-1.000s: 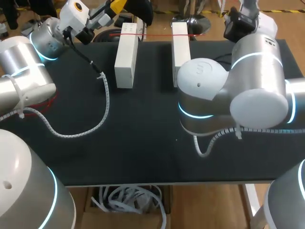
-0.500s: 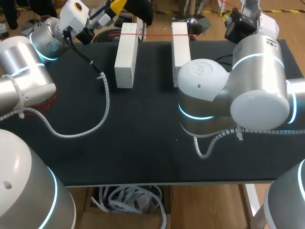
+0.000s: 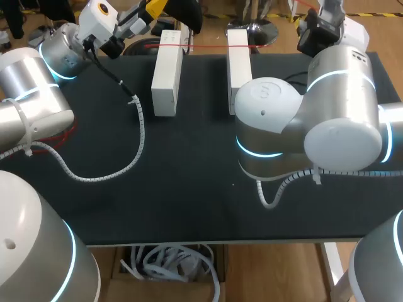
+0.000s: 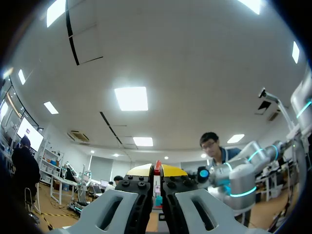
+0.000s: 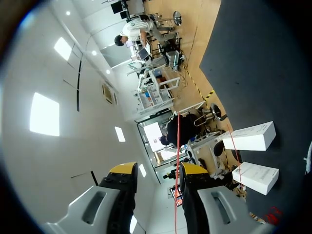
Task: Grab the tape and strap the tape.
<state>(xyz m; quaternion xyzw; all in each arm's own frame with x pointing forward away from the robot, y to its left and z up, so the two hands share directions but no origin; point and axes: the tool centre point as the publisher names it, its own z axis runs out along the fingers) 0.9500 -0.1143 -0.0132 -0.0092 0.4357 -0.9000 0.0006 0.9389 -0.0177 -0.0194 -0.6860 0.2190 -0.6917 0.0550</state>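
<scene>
tape: thin red tape [image 3: 208, 46], pulled out in a straight line from side to side along the far edge of the table [image 3: 189, 201]. It lies over the tops of the left white block [image 3: 167, 75] and the right white block [image 3: 238, 56].

long axis: left to right across the table, so roughly square to both blocks, which point away from the robot.

left gripper [image 4: 157, 169]: up high, beyond the far end of the left block. The yellow tips are pinched together with a bit of red squeezed between them, so it's clamped on that end of the tape.

right gripper [image 5: 158, 170]: up by the far-right corner. The fingers are clearly spread, with a wide gap. The red strand runs lengthwise through that gap, much closer to one finger than the other. I can't say for sure that it touches that finger, and it definitely isn't pinched from both sides, so nothing is held.

who's nearer: the left arm already has its end. The right arm is the one with work to do, and the tape is already sitting inside its jaws.

step, my guess: the grab is half done. The next move is probably the right fingers closing on the strand.

what it turns on: the strand is off-centre in the gap, so one finger will have to push it across as the jaws close. It's a thin, taut line and could slip out past the tips.
</scene>
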